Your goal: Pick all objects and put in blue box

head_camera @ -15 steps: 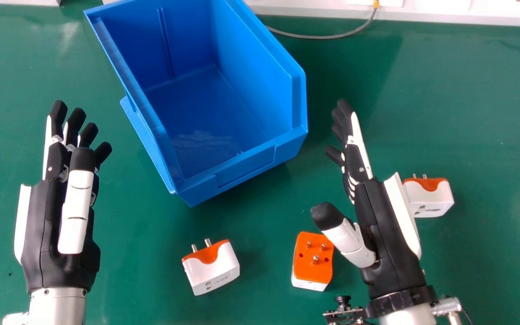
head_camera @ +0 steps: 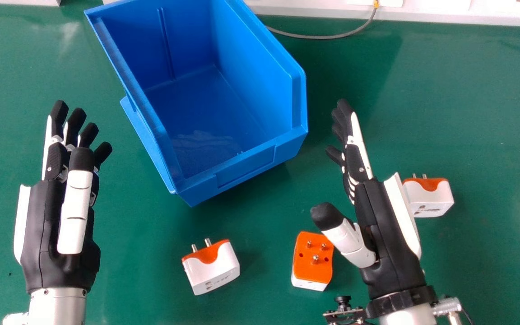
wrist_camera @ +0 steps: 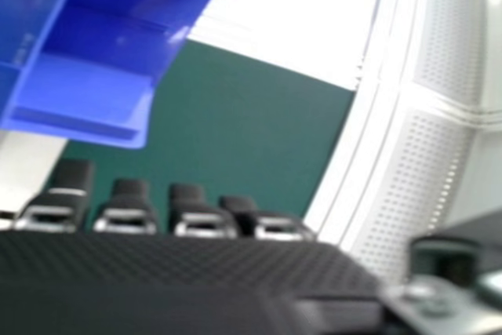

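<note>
Plug adapter (head_camera: pixel 313 266), its pronged orange face turned up, sits on the green desk (head_camera: pixel 260 225) just left of my right hand (head_camera: pixel 370 216), close by the thumb and nearer to me than the outstretched fingers. Its long side runs roughly away from me. Both my hands are open and hold nothing; my left hand (head_camera: pixel 54 225) lies well apart, across the desk, leaving the right as the likelier to pick this one. A second adapter (head_camera: pixel 215 269) rests between my hands, prongs toward the blue box (head_camera: pixel 246 167), while a third adapter (head_camera: pixel 429 198), partly hidden, lies on the outer side of my right hand. All three await collection. The first grasp, I judge, calls for drawing the right hand back and leftward, then lowering it with thumb and fingers astride the narrow width.
</note>
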